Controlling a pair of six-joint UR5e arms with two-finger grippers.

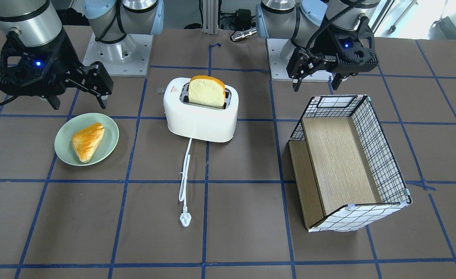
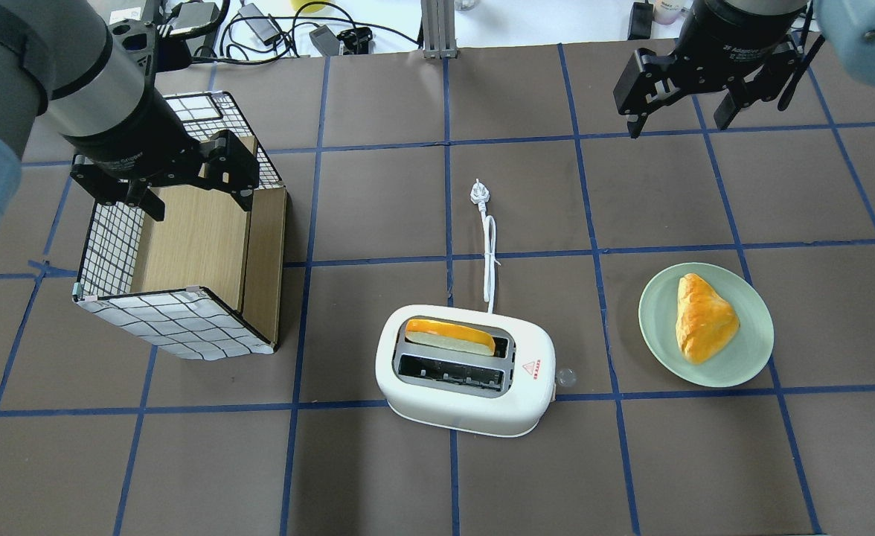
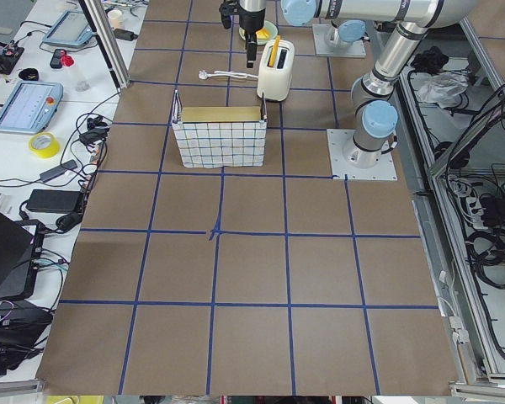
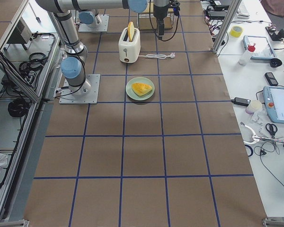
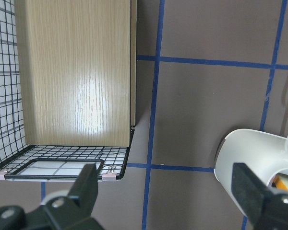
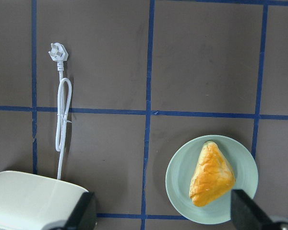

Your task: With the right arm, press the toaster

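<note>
Room: workbenches [image 3: 34, 168] run along the table's side opposite the robot, carrying cables, screened handsets and a yellow tape roll [image 3: 44, 144]; aluminium posts stand at the table's edge.
Surface: brown table [image 2: 378, 461] marked into squares by blue tape lines; two grey base plates [image 1: 115, 58] are bolted at the robot's edge.
Right arm [image 1: 26, 21]: silver-grey, raised above the plate's side of the table, well apart from the toaster.
Basket [image 2: 177, 324]: white cloth with a black check and a black wire frame, tipped on its side, with a pale wood panel inside; on the robot's left.
Toaster [image 2: 467, 406]: white, rounded, two slots, upright near the table's middle, between basket and plate, touched by neither gripper.
Left gripper [image 2: 198, 201]: black, blue-lit, jaws spread and empty, above the basket.
Right gripper [image 2: 679, 119]: black, blue-lit, jaws spread wide and empty, held high with the plate and plug below its camera.
Plate [image 2: 750, 365]: pale green, round, on the robot's right.
Pastry [image 2: 703, 316]: golden triangle lying on the plate.
Bread slice [image 2: 449, 336]: stands in the slot farther from the robot; the nearer slot is bare.
Cord [image 2: 489, 253]: white, tied in a loop, running from the toaster away from the robot to a plug [image 2: 479, 193] lying flat.
Clear knob [image 2: 565, 377]: small, round, at the toaster's plate-side end; whether it is attached cannot be told.
Marking: red triangle [image 2: 532, 368] on the toaster's top, with red lettering too small to read.
</note>
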